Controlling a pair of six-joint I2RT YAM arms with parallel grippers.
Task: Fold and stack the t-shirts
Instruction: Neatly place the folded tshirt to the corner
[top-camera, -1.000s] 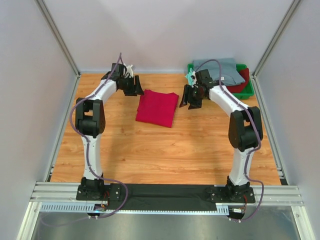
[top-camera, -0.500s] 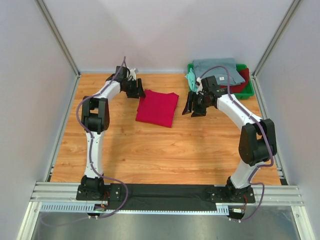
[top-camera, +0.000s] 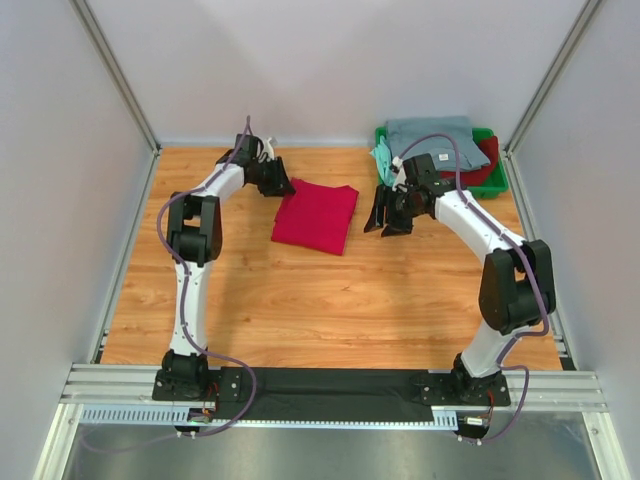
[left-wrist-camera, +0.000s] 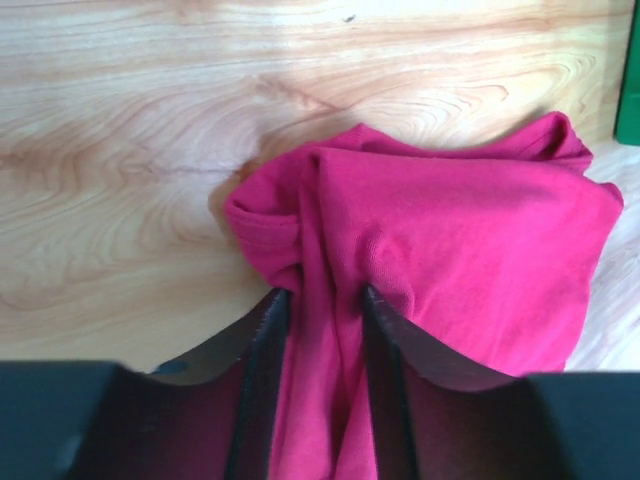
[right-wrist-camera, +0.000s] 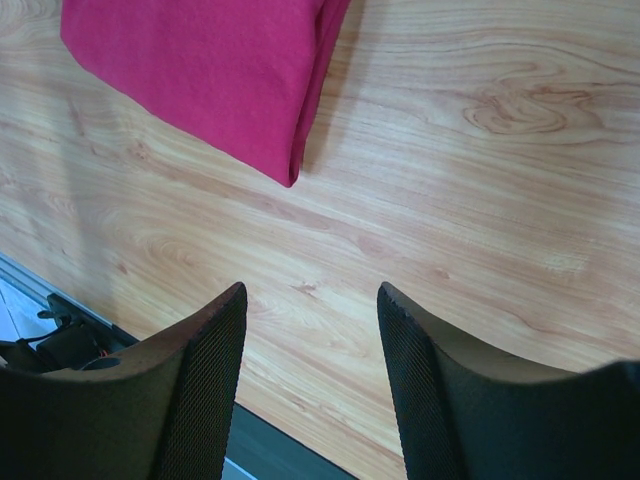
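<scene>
Crimson t-shirt (top-camera: 315, 217): folded, flat on the bench (top-camera: 330, 300), near the middle of the far edge.
Left hand (left-wrist-camera: 323, 296): fingers clamped on that shirt's far-left corner.
Right hand (right-wrist-camera: 310, 345): fingers apart, nothing between them, over bare wood.
Other t-shirts (top-camera: 432, 135): piled in green tray (top-camera: 497, 187), far-right corner.

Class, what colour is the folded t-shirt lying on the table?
The t-shirt is plain crimson-red, shown best in the left wrist view.
</scene>
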